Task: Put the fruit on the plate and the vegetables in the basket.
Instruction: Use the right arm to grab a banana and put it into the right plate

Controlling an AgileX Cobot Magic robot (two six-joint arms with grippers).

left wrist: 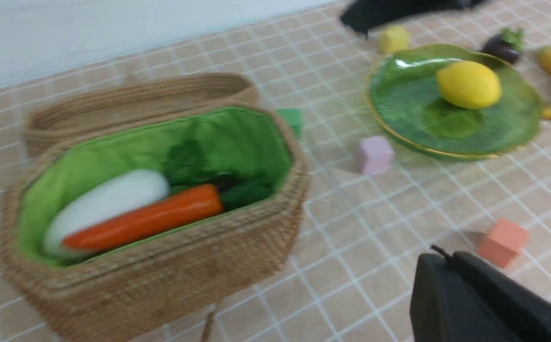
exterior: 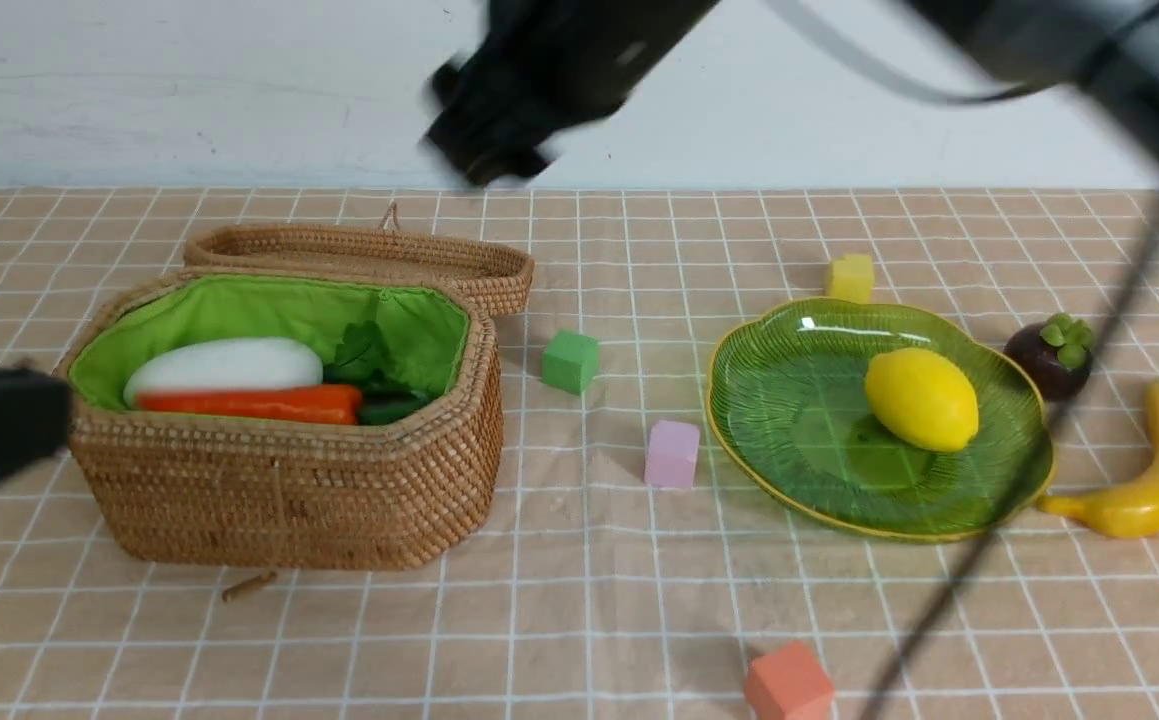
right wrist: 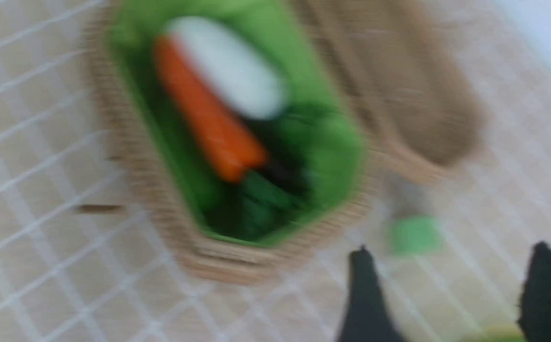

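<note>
The wicker basket [exterior: 289,480] stands at the left, lid open behind it. Inside lie a white radish [exterior: 224,365], an orange carrot [exterior: 249,403] and green pieces [exterior: 389,408]; something dark shows beside them in the left wrist view [left wrist: 227,183]. The green plate [exterior: 799,420] holds the lemon [exterior: 921,398]. The mangosteen [exterior: 1049,355] and the banana [exterior: 1149,470] lie on the cloth right of the plate. My right gripper [right wrist: 451,285] is open and empty, blurred, high above the table's back middle [exterior: 494,150]. My left gripper [left wrist: 441,259] is shut and empty, left of the basket.
Foam cubes lie on the checked cloth: green [exterior: 570,361] and pink [exterior: 672,453] between basket and plate, yellow [exterior: 849,277] behind the plate, orange-red [exterior: 789,685] at the front. The right arm's cable [exterior: 989,540] hangs across the plate's right side.
</note>
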